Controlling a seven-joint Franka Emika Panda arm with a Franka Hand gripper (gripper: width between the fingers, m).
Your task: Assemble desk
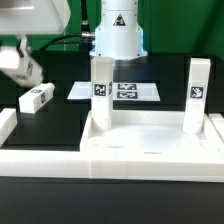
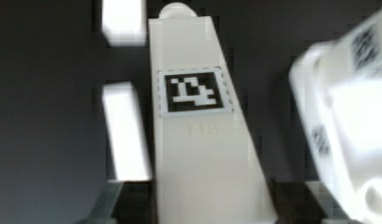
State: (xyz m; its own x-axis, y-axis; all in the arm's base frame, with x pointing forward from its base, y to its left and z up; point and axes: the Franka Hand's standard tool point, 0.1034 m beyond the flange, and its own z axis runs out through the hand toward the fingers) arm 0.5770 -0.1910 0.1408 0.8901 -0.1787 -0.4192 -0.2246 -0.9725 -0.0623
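Two legs stand upright in the desk top [image 1: 150,140], which sits behind the long white rail closest to the exterior camera on the black table [image 1: 60,125]. One is the left upright leg [image 1: 100,90], in the back corner on the exterior view's left, and the other is the right upright leg [image 1: 198,92], in the back corner on that view's right, both with their tags facing the camera. A white rail [image 1: 6,125] pokes in at the exterior view's left edge, well apart from the desk top. A bit further back, one loose leg [image 1: 35,98] lies flat on the table, well apart from the top. Behind that is the marker board [image 1: 140,90], and the left upright leg hides part of it from this angle. The gripper [image 1: 20,62] hangs above the table on the exterior view's left, over the loose leg, and it's pretty blurry there. The wrist view clears that up: a held leg [image 2: 197,110] fills the middle of the shot, tag visible, with the dark fingers [image 2: 120,205] pinching it from both sides. It also blocks most of what's behind it, so only fuzzy white shapes show on either side and I can't tell what they are. So that's four legs: two upright, one lying loose and one gripped, plus one desk top. Furthest back is the robot base [image 1: 118,30].
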